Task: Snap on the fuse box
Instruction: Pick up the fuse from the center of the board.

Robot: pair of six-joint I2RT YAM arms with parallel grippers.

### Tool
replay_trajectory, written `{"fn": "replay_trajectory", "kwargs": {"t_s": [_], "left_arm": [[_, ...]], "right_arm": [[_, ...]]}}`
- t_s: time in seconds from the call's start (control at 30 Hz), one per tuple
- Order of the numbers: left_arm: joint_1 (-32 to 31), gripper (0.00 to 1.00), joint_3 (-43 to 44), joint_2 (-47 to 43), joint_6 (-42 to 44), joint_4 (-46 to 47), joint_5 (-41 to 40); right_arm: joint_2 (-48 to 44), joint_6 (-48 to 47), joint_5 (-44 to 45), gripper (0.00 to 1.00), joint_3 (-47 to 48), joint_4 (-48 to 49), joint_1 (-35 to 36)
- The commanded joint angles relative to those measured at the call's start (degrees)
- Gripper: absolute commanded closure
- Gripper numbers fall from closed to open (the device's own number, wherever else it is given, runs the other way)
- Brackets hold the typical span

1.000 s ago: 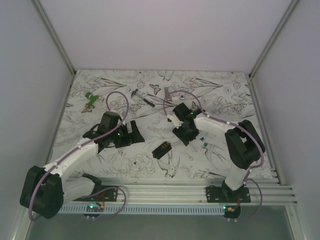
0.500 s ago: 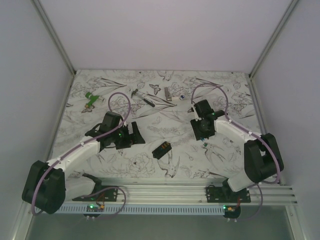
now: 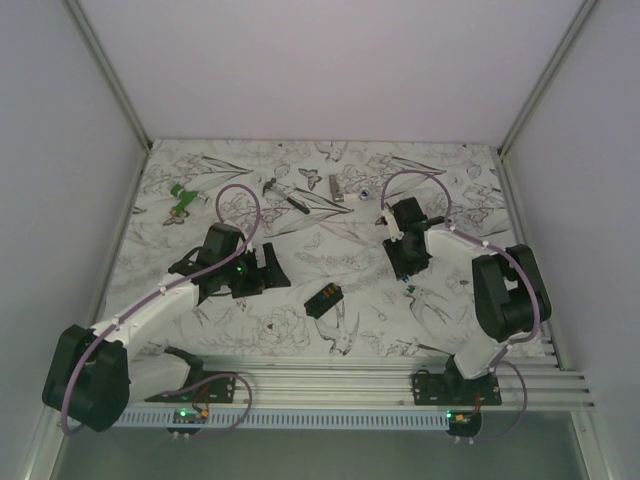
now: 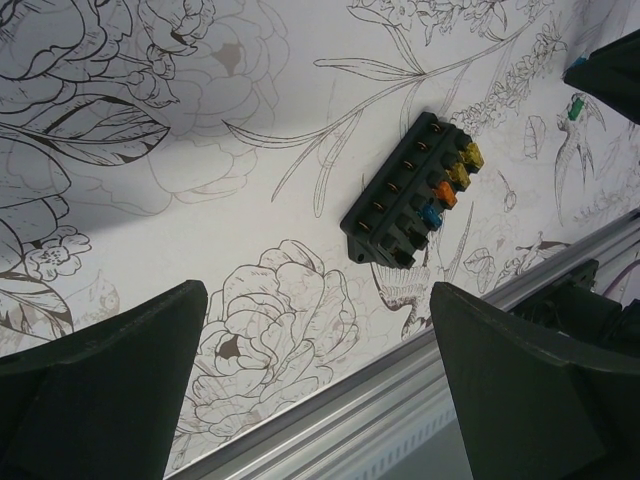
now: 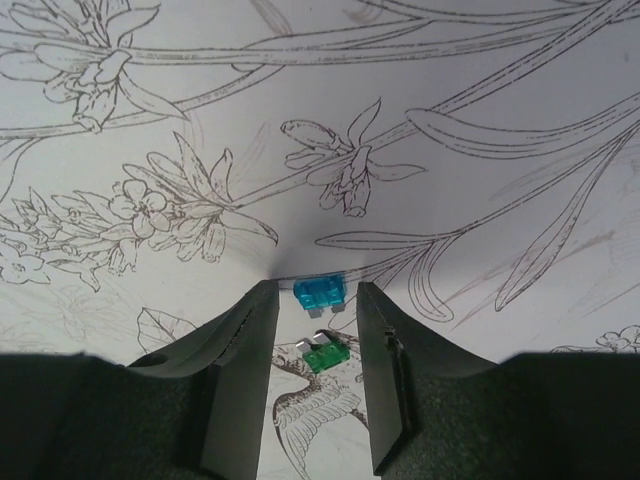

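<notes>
The fuse box (image 3: 325, 297) is a small black box lying flat on the patterned table, between the arms. In the left wrist view the fuse box (image 4: 410, 190) shows yellow, orange and blue fuses along one side. My left gripper (image 3: 270, 270) is open wide and empty, left of the box; the box lies well ahead of its fingers (image 4: 110, 380). My right gripper (image 3: 410, 268) is open, low over the table right of the box. A loose blue fuse (image 5: 320, 293) lies between its fingertips and a green fuse (image 5: 327, 357) lies between its fingers, neither gripped.
A green plastic piece (image 3: 181, 198) lies at the far left. A thin dark tool (image 3: 285, 195) and small bits (image 3: 337, 188) lie at the back. The aluminium rail (image 3: 350, 375) runs along the near edge, also seen in the left wrist view (image 4: 400, 400). Grey walls enclose both sides.
My right arm has shifted a little to the right and now sits over the two loose fuses. My left arm has barely moved.
</notes>
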Motion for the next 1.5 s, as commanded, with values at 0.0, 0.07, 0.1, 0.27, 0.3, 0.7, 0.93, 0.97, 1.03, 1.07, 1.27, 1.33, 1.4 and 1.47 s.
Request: {"fn": "replay_trajectory", "kwargs": {"t_s": [0.0, 0.07, 0.1, 0.27, 0.3, 0.7, 0.93, 0.97, 1.03, 1.07, 1.27, 1.33, 1.4, 1.47], "left_arm": [[0.4, 0.00, 0.2, -0.9, 0.8, -0.9, 1.6], [0.4, 0.00, 0.2, -0.9, 0.8, -0.9, 1.6], [0.4, 0.00, 0.2, -0.9, 0.8, -0.9, 1.5], [0.4, 0.00, 0.2, -1.1, 0.9, -1.0, 1.6], [0.4, 0.00, 0.2, -1.1, 0.9, -0.8, 1.6], [0.4, 0.00, 0.2, -1.1, 0.9, -0.9, 2.0], [0.4, 0.00, 0.2, -1.2, 1.1, -0.9, 1.9], [0.4, 0.00, 0.2, -1.2, 1.1, -0.9, 2.0], [0.4, 0.00, 0.2, -1.1, 1.0, -0.9, 1.9], [0.4, 0.00, 0.2, -1.1, 1.0, -0.9, 1.9], [0.4, 0.00, 0.2, -1.1, 1.2, -0.9, 2.1], [0.4, 0.00, 0.2, -1.1, 1.2, -0.9, 2.2], [0.4, 0.00, 0.2, -1.1, 1.2, -0.9, 2.2], [0.4, 0.00, 0.1, -1.1, 1.2, -0.9, 2.2]], "right_arm": [[1.2, -1.7, -0.6, 0.57, 2.2, 1.1, -0.6], [1.7, -1.8, -0.3, 0.58, 2.3, 1.0, -0.7], [2.0, -1.8, -0.3, 0.59, 2.4, 1.0, -0.6], [2.7, -1.9, 0.0, 0.62, 2.4, 0.2, -0.7], [2.7, -2.0, 0.0, 0.62, 2.4, 0.1, -0.6], [3.5, -3.2, -2.4, 0.61, 2.6, -3.0, -0.6], [5.1, -4.2, -3.1, 0.61, 3.1, -4.1, -0.6], [5.2, -4.2, -2.9, 0.62, 3.0, -4.2, -0.7], [5.3, -4.1, -2.3, 0.62, 3.0, -4.4, -0.7], [5.3, -4.2, -2.2, 0.62, 2.9, -4.5, -0.7], [5.5, -4.1, -1.4, 0.64, 2.5, -5.2, -0.6], [5.6, -4.1, -1.2, 0.66, 2.5, -5.2, -0.6], [5.5, -4.0, -1.1, 0.67, 2.5, -5.1, -0.6], [5.4, -3.7, -0.8, 0.70, 2.5, -4.9, -0.8]]}}
